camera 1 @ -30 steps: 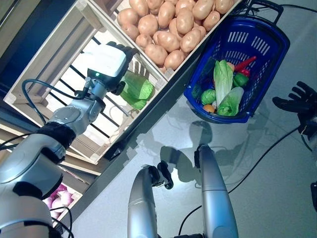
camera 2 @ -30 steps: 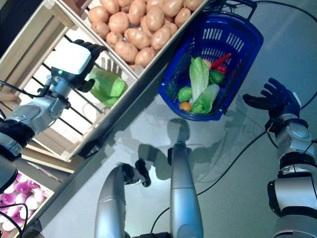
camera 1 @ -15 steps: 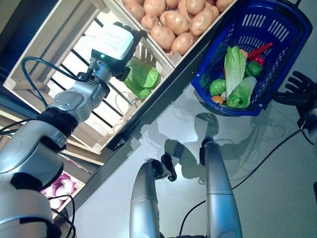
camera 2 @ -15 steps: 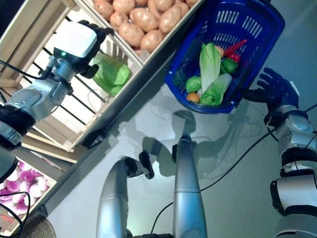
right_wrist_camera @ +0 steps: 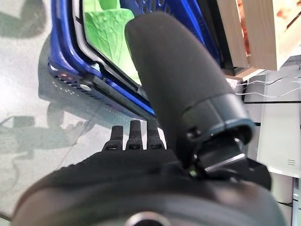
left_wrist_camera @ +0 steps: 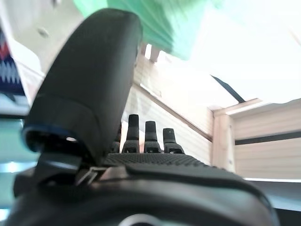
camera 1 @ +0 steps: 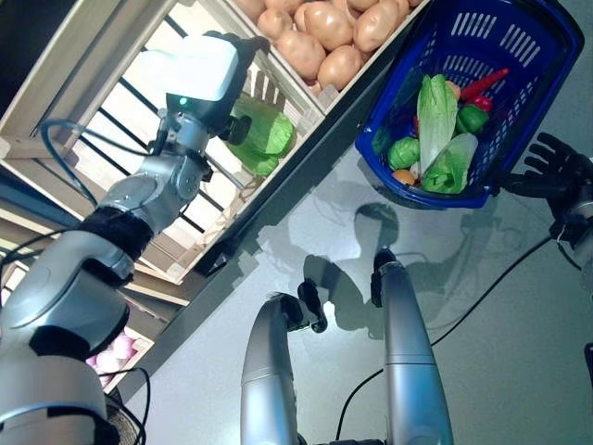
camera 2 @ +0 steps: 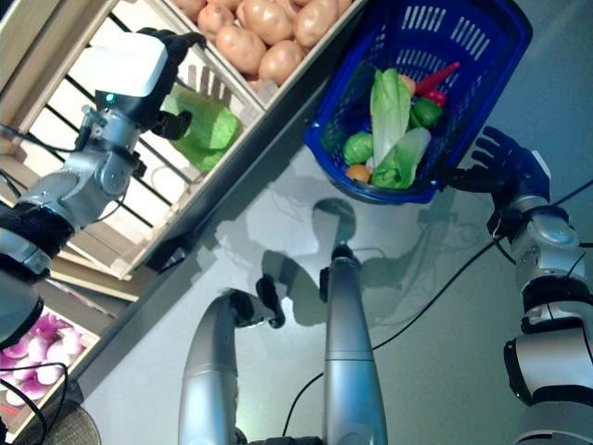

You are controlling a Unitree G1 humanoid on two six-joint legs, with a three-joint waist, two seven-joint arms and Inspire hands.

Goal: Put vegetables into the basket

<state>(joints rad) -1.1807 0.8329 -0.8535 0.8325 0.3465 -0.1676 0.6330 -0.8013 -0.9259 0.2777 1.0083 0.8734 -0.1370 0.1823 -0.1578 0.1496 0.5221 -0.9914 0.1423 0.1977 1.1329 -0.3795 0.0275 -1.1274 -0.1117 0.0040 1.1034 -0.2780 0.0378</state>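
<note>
Left eye view shows, nearest the robot, the grey floor [camera 1: 519, 371], and past it the right hand [camera 2: 500, 167] held with straight, spread fingers just beside the near rim of the blue basket [camera 2: 482, 83]; whether the fingertips touch the rim cannot be told. The right wrist view has the same hand [right_wrist_camera: 141, 155] with its fingers extended toward the basket's blue wall, a green leaf visible inside. The basket is raised off the floor against the wooden crates and holds pale green lettuce heads [camera 1: 435, 116], a small round green vegetable [camera 1: 404, 152], a green pepper [camera 1: 472, 119], a red chili [camera 1: 484, 85] and an orange piece [camera 1: 407, 175]. Farther off to the left, the left hand [camera 1: 222, 102] reaches into a slatted wooden crate [camera 1: 120, 65], its fingers spread beside a green cabbage [camera 1: 264, 134] lying against the crate's divider. Beyond that divider, the neighbouring compartment is piled with potatoes [camera 1: 320, 28].
</note>
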